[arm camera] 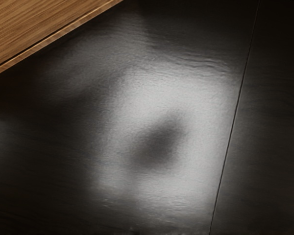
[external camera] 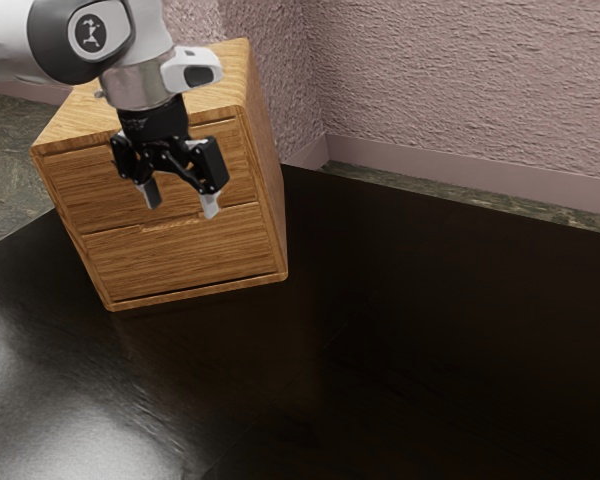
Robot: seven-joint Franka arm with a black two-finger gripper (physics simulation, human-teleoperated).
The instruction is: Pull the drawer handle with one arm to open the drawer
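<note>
**Open gripper hangs in front of the shut wooden drawers**

The wooden cabinet [external camera: 220,80] stands in the upper left of the exterior view, at the back of the table. It has two drawers in its front, one above the other. The top drawer [external camera: 85,190] and the bottom drawer [external camera: 190,262] both look pushed in, flat with the front of the box. A thin wooden strip sits between them, just under the middle of the top drawer. This looks like a drawer handle [external camera: 170,227], but it is too small to be sure.

The gripper [external camera: 182,202] hangs in front of the top drawer, just above that strip. It points down. Its two fingers [external camera: 152,193] are apart and there is nothing between them. I cannot tell if they touch the wood. The arm [external camera: 90,35] comes in from the top left corner of the frame.

The table [external camera: 430,320] is black and shiny. Behind it there is a rough pinkish wall [external camera: 460,70].

In the wrist view, the bottom edge of the cabinet [arm camera: 34,19] shows as a strip of wood. Next to it the table [arm camera: 49,161] has a big bright patch of light [arm camera: 186,98]. A dark shadow [arm camera: 159,142] sits inside the patch. A thin line [arm camera: 235,112] runs across the table on the far side of the patch from the cabinet.
</note>
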